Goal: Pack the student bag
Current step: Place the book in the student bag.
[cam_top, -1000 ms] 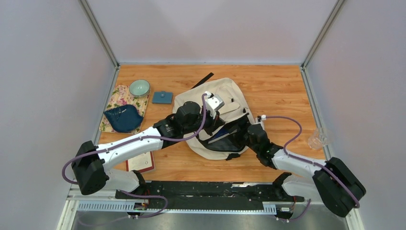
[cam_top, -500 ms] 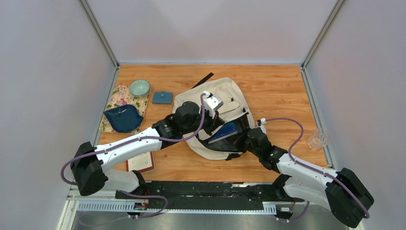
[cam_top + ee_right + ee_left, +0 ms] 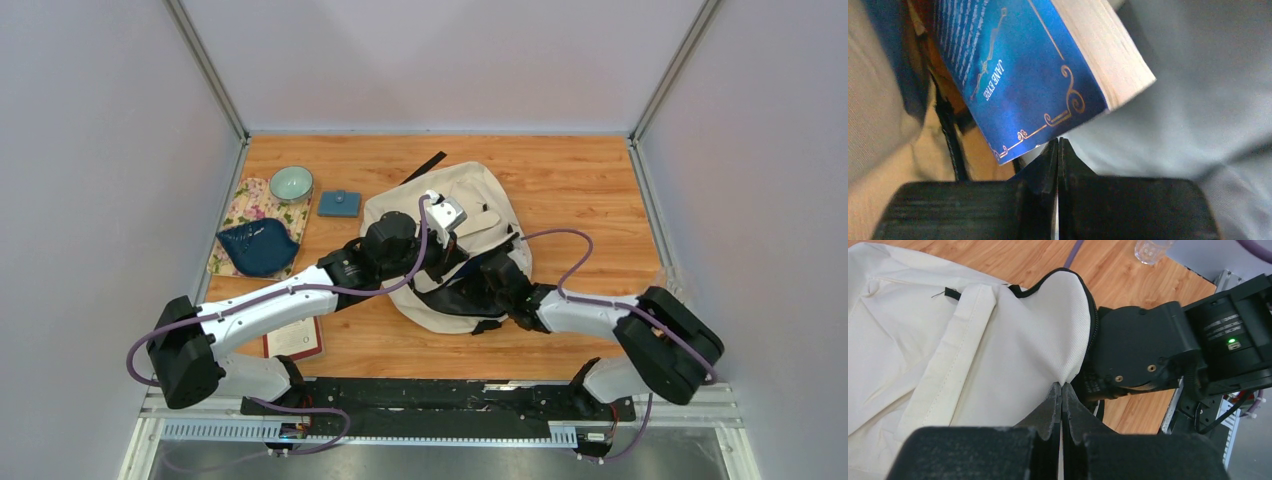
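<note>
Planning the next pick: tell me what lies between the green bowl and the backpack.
A small blue pouch lies on the table between the bowl and the backpack; the top view shows it.

Reaching in: my left arm (image 3: 270,300) stretches from its base at 7 o'clock toward 2 o'clock, left gripper (image 3: 1061,388) pinched flat on the student bag (image 3: 998,340) at its edge. My right arm (image 3: 600,312), elbow folded at 5 o'clock, points toward 10 o'clock, right gripper (image 3: 1058,144) closed tight, holding nothing.

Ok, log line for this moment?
left gripper: shut on student bag rim | right gripper: shut, inside bag | Jane Eyre book: in bag, beyond right tips
</note>
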Controlling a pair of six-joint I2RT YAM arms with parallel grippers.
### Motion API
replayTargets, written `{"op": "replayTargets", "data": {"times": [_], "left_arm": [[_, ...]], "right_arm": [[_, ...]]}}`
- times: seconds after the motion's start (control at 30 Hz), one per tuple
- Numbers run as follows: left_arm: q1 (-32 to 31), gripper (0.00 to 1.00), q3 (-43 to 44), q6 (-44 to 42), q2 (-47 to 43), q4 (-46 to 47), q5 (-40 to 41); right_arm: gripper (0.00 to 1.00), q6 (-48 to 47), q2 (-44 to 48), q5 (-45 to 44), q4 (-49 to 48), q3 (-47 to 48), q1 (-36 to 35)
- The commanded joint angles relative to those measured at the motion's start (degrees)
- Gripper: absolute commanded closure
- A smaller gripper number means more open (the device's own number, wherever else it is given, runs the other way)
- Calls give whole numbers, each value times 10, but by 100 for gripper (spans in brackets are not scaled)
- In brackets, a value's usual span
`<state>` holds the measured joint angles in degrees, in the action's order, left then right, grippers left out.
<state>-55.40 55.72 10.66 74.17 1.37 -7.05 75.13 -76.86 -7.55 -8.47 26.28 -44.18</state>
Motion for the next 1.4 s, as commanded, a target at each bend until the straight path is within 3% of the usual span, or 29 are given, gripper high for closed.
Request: {"op": "replayTargets", "data": {"times": [0.0, 0.2, 0.47, 0.6, 0.63, 0.7, 0.73, 0.8, 1.0, 1.17, 1.3, 1.37], "left_arm": [[-2, 100, 15, 16, -29, 32, -24], [-2, 100, 14, 22, -28, 31, -36], [-2, 100, -1, 26, -33, 34, -38], [-2, 100, -14, 30, -40, 36, -27], [-2, 100, -17, 33, -41, 36, -22], [-2, 100, -22, 34, -43, 36, -19], [-2, 100, -24, 36, -44, 36, -18], [-2, 100, -28, 38, -42, 38, -18], [-1, 100, -50, 60, -34, 60, -18], [-1, 98, -41, 76, -5, 34, -45], [-1, 79, -49, 92, 8, 23, -68], [-1, 57, -52, 97, 17, 18, -84]], "right_arm": [[100, -11, -65, -55, -103, 73, 3], [100, -23, -141, -103, -111, 134, 19], [97, -44, -154, -101, -111, 129, 38], [80, -61, -103, -81, -144, 84, 38], [70, -77, -90, -72, -161, 63, 38], [62, -89, -43, -49, -158, 48, 38], [54, -92, -24, -43, -154, 27, 38], [50, -87, 44, -32, -147, 3, 38], [45, -13, 249, -46, 44, -37, 31], [44, 12, 432, -106, 304, -65, 14], [43, 55, 656, -169, 497, -71, 14], [43, 65, 730, -184, 577, -67, 14]]}}
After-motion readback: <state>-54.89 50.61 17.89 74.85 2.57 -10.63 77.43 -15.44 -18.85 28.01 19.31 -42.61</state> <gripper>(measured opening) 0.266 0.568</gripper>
